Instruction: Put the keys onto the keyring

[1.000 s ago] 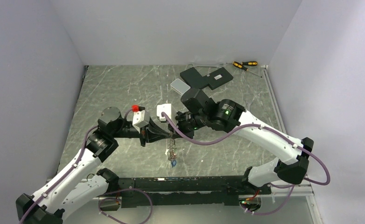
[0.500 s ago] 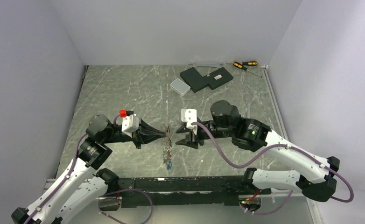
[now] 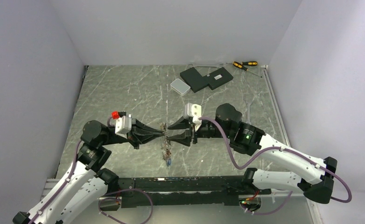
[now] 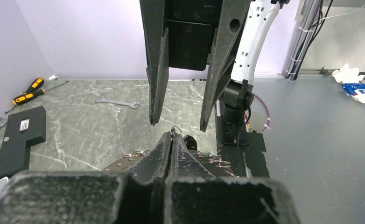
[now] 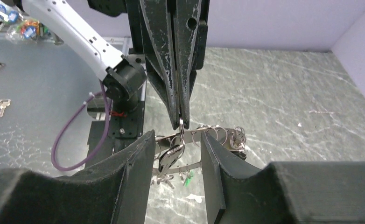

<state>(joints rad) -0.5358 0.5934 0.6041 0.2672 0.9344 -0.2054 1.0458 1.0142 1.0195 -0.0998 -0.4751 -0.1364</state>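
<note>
Regrasp underway: right hand (image 3: 171, 132) has reopened and come back in from 3 o'clock, fingers apart astride the keyring (image 4: 124, 162). Left hand (image 3: 163, 134), from 9 o'clock, stays clamped on it over the bench (image 3: 124, 93); keys (image 3: 170, 161) dangle at 6 o'clock. Likely re-pinch next.

The right pincer (image 5: 178, 136) is held apart, one finger on each side of the keyring (image 5: 190, 165), from which small rings (image 5: 228, 136) and keys (image 5: 170, 157) are hung. Above the marbled table (image 5: 283, 93), the keyring's upper edge is pinched by the closed left pincer (image 5: 179, 119).
</note>
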